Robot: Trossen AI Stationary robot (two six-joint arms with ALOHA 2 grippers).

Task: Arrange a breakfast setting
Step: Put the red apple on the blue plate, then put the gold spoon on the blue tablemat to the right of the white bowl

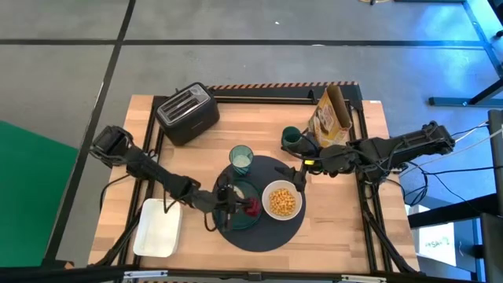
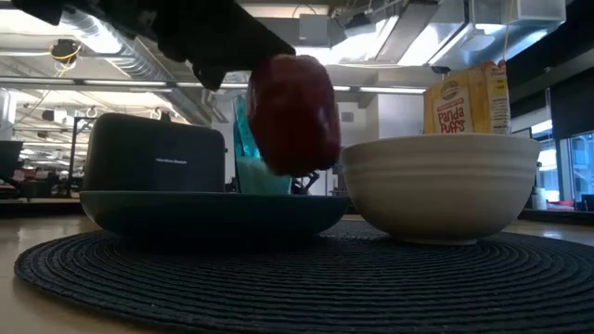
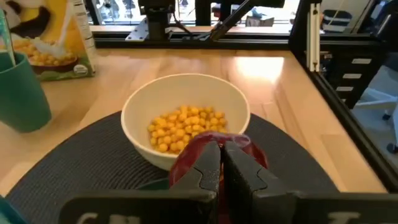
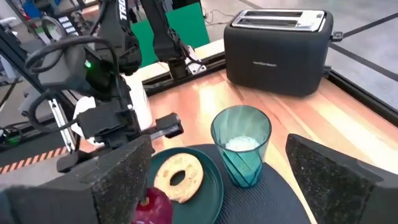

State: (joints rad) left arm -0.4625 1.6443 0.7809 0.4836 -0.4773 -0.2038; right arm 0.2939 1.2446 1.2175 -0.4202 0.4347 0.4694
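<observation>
A round dark-grey woven mat lies near the middle of the pale wooden tabletop, and everything else is placed from it. On the mat's left half sits a teal plate carrying a tan ring-shaped bagel, with a dark-red fruit held above it. In the low view the fruit hangs just above the plate's rim, not touching the plate. The left end effector is over the plate with its dark fingers clenched together at the top of the fruit, apparently pinching its stem.

On the mat's right half, just beside the plate, stands a white ribbed bowl filled with small yellow cereal puffs. At the mat's far edge, toward the back of the tabletop, a pale-teal translucent tumbler stands upright with something white in its bottom.

The right end effector hovers over the mat's far-right edge, near the bowl, its two padded fingers spread wide and holding nothing.

Off the mat, behind and to its right, a small dark-green cup stands just beside a yellow-brown cereal box, which is upright. A black two-slot toaster sits behind and to the left of the mat. A white rectangular tray lies to the mat's left, close to the front edge of the tabletop.
</observation>
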